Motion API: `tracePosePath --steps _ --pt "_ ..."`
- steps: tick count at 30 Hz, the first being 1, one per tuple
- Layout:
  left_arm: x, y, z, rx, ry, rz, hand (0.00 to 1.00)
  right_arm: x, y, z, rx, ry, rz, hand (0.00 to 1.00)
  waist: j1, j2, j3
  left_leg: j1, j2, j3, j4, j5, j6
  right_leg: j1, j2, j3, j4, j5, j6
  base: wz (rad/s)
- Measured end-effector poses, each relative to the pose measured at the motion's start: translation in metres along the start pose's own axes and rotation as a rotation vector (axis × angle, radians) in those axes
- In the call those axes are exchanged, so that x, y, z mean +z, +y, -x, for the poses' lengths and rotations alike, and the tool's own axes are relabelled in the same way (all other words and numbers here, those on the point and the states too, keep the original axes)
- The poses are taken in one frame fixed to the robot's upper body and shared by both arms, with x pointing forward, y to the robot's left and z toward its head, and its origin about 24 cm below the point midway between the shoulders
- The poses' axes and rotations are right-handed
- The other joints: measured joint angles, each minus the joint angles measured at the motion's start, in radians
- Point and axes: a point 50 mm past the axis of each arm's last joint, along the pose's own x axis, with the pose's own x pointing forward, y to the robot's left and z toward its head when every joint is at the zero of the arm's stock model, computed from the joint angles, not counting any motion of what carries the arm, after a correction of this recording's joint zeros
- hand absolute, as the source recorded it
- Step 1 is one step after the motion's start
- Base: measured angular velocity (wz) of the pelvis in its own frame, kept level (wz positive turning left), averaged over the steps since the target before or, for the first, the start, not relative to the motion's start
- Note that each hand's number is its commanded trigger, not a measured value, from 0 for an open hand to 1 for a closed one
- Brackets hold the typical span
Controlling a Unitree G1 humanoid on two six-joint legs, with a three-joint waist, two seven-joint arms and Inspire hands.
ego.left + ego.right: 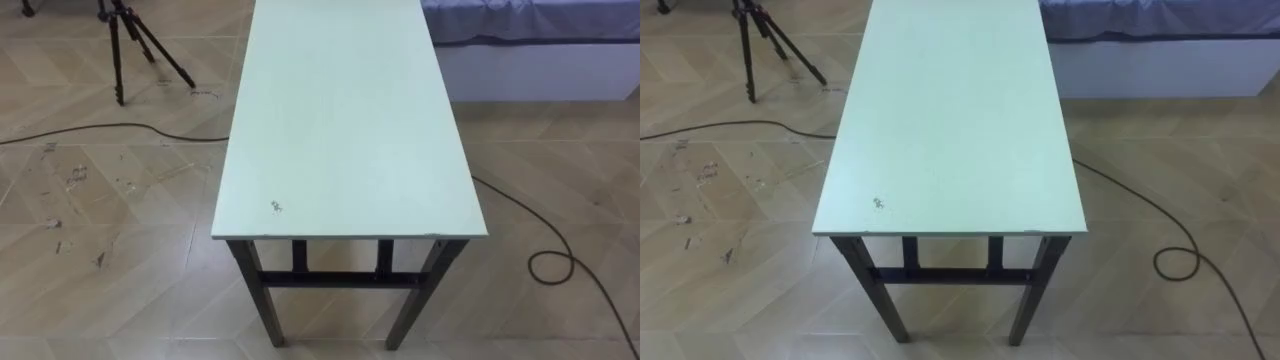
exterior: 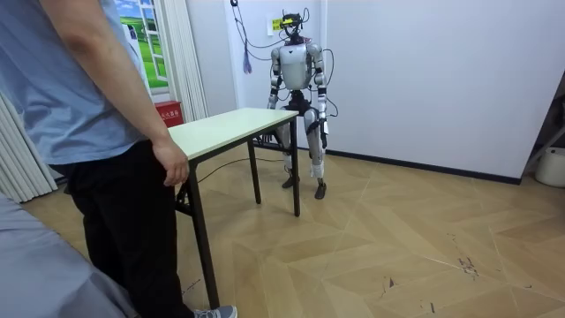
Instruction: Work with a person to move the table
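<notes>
1. I stand at one short end of the table (image 1: 350, 120); a person (image 2: 97, 106) stands at the other, hand (image 2: 172, 164) beside its corner.
2. My left hand (image 2: 324, 121) and right hand (image 2: 270, 106) hang low, off the table; I cannot tell their grip.

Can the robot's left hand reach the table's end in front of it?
Probably yes: the left hand hangs at its side near the table end, and nothing stands between them.

The robot is silver-grey with dark joints and a black head carrying a small rig, thin dark cables looping about its shoulders. The person (image 2: 88, 132) wears a light blue short-sleeved shirt (image 2: 62, 79) and black trousers (image 2: 124, 225).
</notes>
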Motion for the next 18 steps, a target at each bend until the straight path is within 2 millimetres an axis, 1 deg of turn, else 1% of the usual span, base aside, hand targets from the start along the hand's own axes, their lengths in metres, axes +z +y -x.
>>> tracePosePath --steps 4,11,14,18 --pt "0.0005 0.0032 -0.0002 0.040 -0.003 -0.027 0.00 0.0001 0.0006 -0.0001 0.004 0.001 0.001 0.00 0.002 -0.004 0.0016 0.000 -0.001 0.002 0.000 0.000 0.000 -0.001 0.000 0.001 0.000 -0.001 0.001 0.00" --pt "0.0015 0.0071 -0.0004 0.086 -0.006 -0.023 0.00 -0.0004 0.0011 -0.0003 0.006 0.005 -0.003 0.00 0.002 -0.009 0.0007 0.000 -0.002 0.001 0.000 -0.002 0.004 -0.001 -0.001 0.001 -0.001 -0.001 0.002 0.00" --pt "0.0001 0.0079 -0.0002 0.083 0.004 0.029 0.00 -0.0017 0.0018 -0.0004 0.013 0.016 -0.013 0.00 0.003 -0.010 0.0003 0.000 -0.003 0.001 0.000 -0.004 0.006 0.000 -0.003 0.001 0.001 -0.001 0.002 0.00" --pt "-0.0033 0.0060 -0.0001 0.018 0.036 0.204 0.00 -0.0021 0.0035 -0.0003 0.050 0.024 -0.061 0.00 0.004 -0.011 -0.0002 -0.001 -0.004 0.001 0.000 -0.004 0.006 -0.002 -0.003 0.001 -0.001 -0.001 0.003 0.00"
